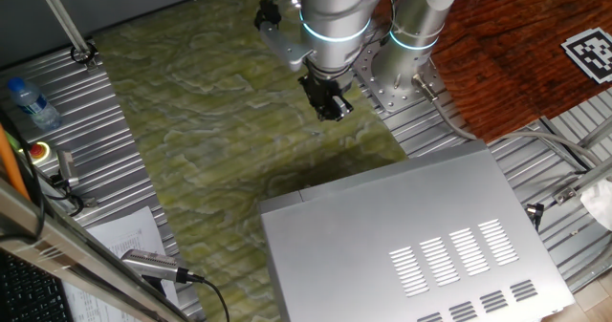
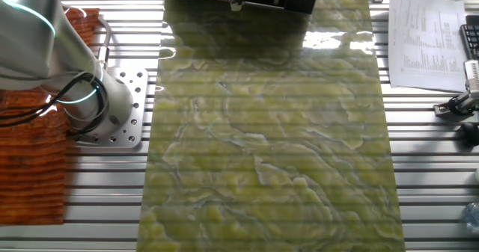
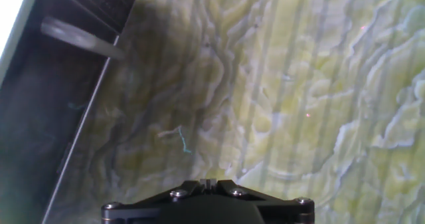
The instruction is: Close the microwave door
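At lower right of one fixed view: microwave point(image 1: 411, 236), silver-grey box w/ slit vents on top, sitting on green marbled mat point(image 1: 210, 102).
Door state can't be told from that view; in hand view a dark panel w/ silver edge, prob. microwave door point(image 3: 46, 111), fills the left side above the mat. Gripper point(image 1: 328, 100) hangs over the mat, apart from the box; jaws closed. Water bottle point(image 1: 29, 102) and red button point(image 1: 39, 152) sit at far left, papers point(image 2: 426, 35) near the mat.
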### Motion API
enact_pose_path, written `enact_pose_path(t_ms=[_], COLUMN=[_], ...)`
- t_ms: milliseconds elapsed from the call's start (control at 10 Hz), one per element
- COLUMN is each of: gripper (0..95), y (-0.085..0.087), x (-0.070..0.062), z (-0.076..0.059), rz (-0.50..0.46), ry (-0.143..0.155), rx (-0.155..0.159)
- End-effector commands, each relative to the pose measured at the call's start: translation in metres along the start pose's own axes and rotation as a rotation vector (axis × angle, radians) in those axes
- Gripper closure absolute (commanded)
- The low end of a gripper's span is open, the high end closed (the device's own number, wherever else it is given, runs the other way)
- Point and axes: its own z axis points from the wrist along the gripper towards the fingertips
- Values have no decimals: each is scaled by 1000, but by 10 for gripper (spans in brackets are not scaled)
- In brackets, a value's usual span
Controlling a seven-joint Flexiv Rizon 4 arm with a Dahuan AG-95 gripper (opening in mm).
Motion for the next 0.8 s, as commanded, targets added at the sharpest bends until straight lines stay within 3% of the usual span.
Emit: enact_pose_path(t_ms=[100, 400, 700, 800], gripper=[950, 950, 950, 950], y=[-1, -2, -43, -75], x=[2, 1, -4, -3], z=[0, 1, 6, 9], rz=[255, 270, 250, 228], ry=[-36, -38, -31, -26], rx=[-36, -46, -44, -45])
